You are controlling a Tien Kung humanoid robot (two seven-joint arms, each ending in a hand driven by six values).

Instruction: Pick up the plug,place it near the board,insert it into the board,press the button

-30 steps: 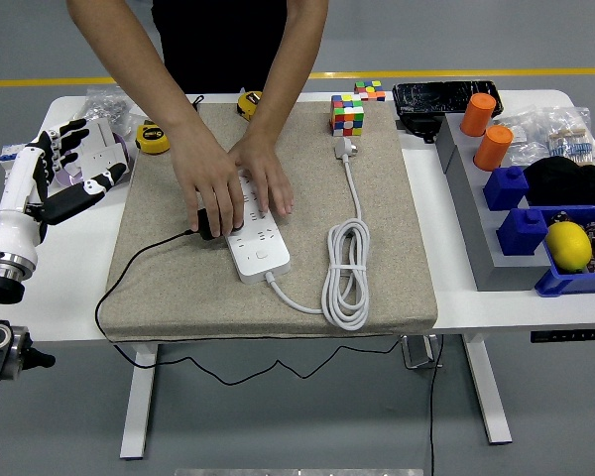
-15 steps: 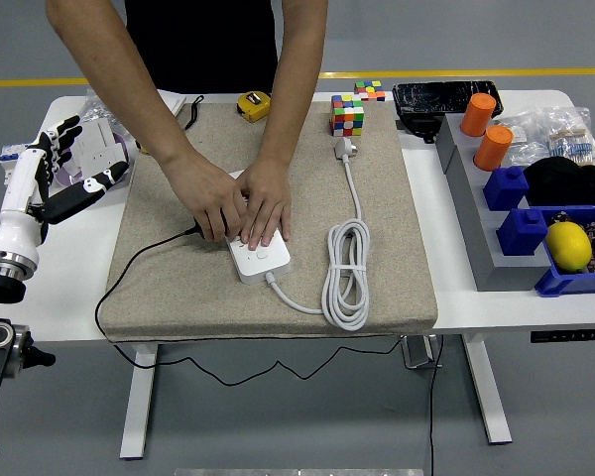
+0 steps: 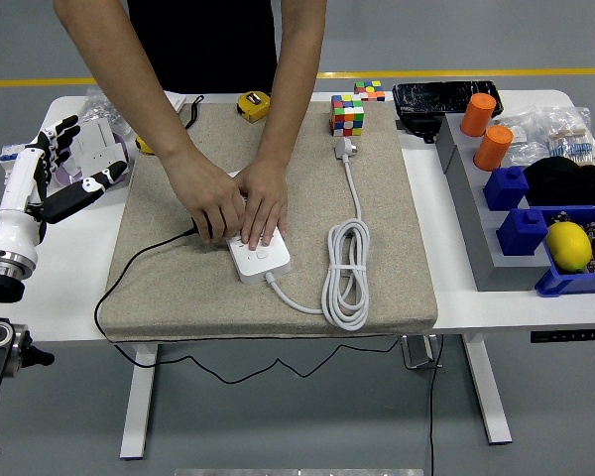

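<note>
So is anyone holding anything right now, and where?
The person's hands press down on the power strip, covering its far end. The robot's left hand holds nothing.

left hand [image 3: 74,164] raised at the table's left edge, fingers spread, palm empty

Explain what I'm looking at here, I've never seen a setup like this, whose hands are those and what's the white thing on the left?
One camera looks down from the robot's head over a white table. The white and black jointed thing at the left edge is the robot's left hand, fingers spread, holding nothing; its right hand is out of view. The bare arms from the top belong to a person, whose hands press on a white power strip lying on a beige mat. The strip's white cable lies coiled beside it. A colourful cube stands behind.
</note>
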